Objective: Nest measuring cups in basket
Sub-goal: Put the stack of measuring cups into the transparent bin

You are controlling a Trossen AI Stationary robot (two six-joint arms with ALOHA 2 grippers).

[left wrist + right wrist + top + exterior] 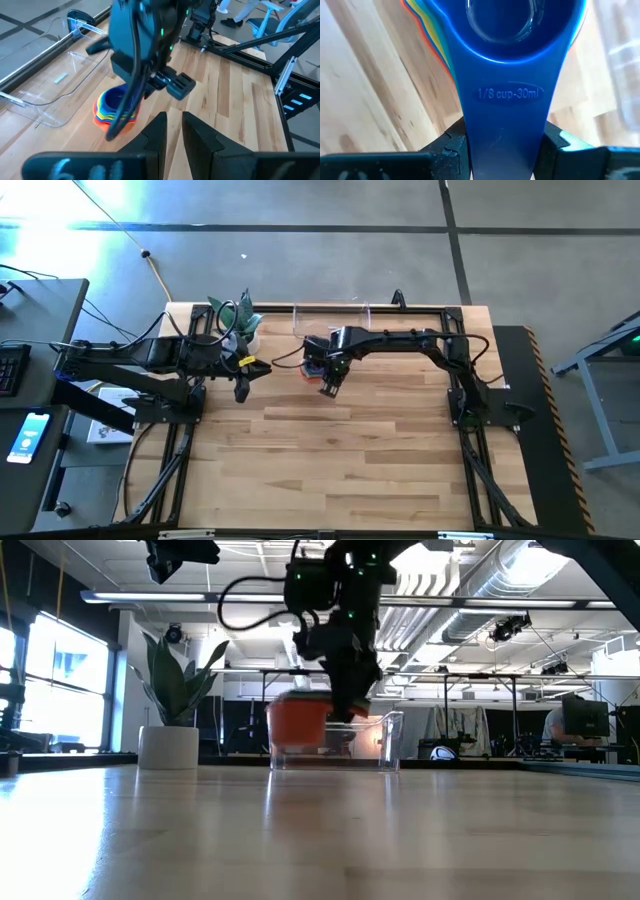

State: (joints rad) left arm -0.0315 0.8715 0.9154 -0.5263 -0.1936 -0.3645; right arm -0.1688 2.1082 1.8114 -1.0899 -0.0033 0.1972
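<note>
Cups: your stack (116,107) hangs nested above the wood, just outside the near wall of the basket (60,92); blue cup (506,60) on top, with yellow, orange and red rims showing beneath it.
Right gripper (329,387): you have it over the stack, fingers (447,145) clamped on both edges of the blue handle, which reads "1/8 cup-30ml".
Left gripper (241,390): yours waits just beside the stack, on the plant side, fingers (152,135) parted by a narrow gap, nothing between them.
Basket: clear bin at the table's far edge, right of the potted plant (240,320).
</note>
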